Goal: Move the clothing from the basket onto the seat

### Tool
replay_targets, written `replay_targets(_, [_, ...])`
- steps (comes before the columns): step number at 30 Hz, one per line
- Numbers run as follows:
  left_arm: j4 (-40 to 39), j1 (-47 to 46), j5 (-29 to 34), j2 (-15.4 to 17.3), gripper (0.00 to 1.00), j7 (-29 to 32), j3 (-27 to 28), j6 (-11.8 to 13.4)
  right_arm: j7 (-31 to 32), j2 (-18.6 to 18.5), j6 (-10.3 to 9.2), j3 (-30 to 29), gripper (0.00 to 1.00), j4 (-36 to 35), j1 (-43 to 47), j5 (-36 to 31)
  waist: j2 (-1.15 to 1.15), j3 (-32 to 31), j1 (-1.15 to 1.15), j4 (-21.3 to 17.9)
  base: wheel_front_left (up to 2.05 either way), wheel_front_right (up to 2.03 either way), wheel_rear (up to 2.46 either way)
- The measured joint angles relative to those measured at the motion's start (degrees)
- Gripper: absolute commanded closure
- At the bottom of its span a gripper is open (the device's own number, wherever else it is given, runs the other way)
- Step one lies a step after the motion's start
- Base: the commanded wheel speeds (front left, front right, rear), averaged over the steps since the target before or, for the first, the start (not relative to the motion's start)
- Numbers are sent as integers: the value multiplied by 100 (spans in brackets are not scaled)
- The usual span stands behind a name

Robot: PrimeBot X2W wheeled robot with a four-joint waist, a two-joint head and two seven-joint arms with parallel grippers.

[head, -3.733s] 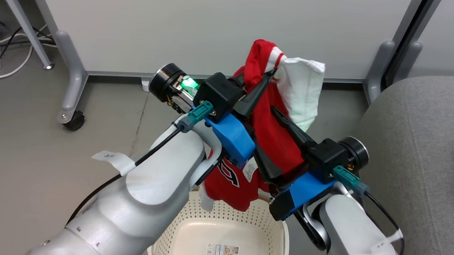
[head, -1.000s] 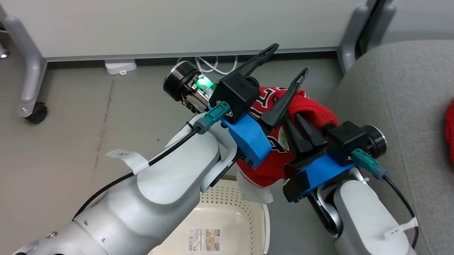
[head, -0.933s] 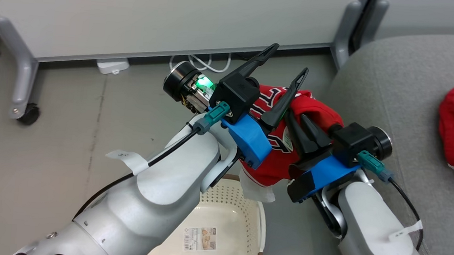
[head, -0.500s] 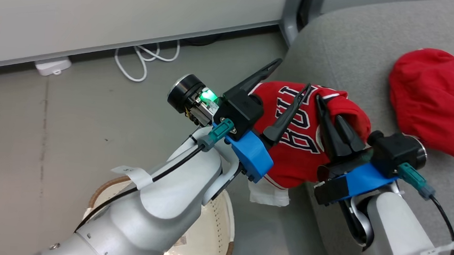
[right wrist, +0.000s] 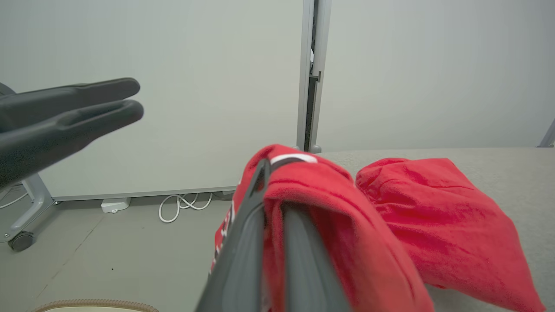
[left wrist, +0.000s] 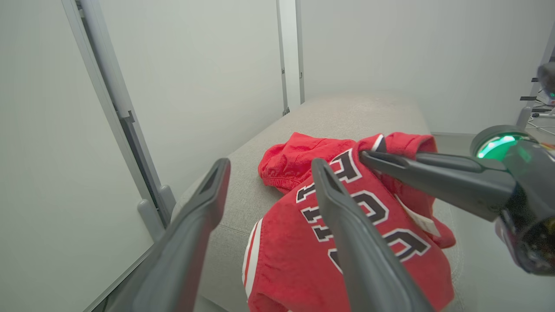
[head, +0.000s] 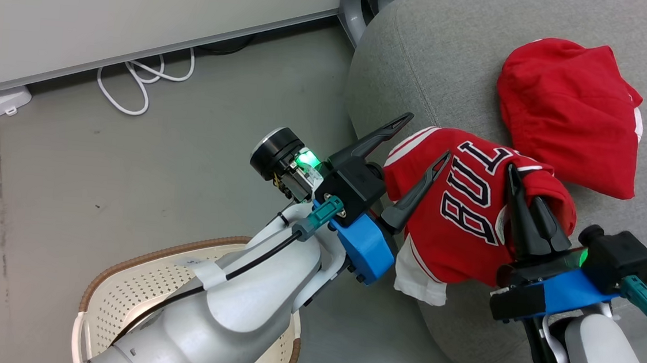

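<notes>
**Bringing the last garment in over the seat**

Pinching the jersey [head: 465, 216] by a fold at its top, with the right tool [head: 522, 183] pressed together on the red cloth. Dangling the garment over the near rounded edge of the seat [head: 437, 58], white lower hem hanging off the side above the floor. Not managing to tell whether it is resting on the cushion yet.

Keeping the left tool [head: 428, 135] spread wide and empty, just beside the jersey's left edge and gripping nothing.

Counting the shorts [head: 566, 108] as delivered: lying crumpled on the seat just behind the jersey.

Finding no clothing in the visible part of the basket [head: 138, 259], standing on the floor and partly hidden by the left arm.

Judging the task as nearly finished. Needing only to carry the jersey farther in from the edge, let go and pull clear. Watching for the overhanging hem dragging it off onto the floor.
</notes>
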Motion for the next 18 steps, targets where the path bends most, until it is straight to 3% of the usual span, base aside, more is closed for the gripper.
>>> replay_targets(12, [-20,45,10,0,0,0,-20,0,0,43,0,-163,100,-338,159,-31,0,22,0,-3,0,0,0])
replay_targets(18, [-52,-112,143,-1,0,0,12,35,1,56,0,-503,100,-531,-567,-27,0,249,0,45,0,0,0])
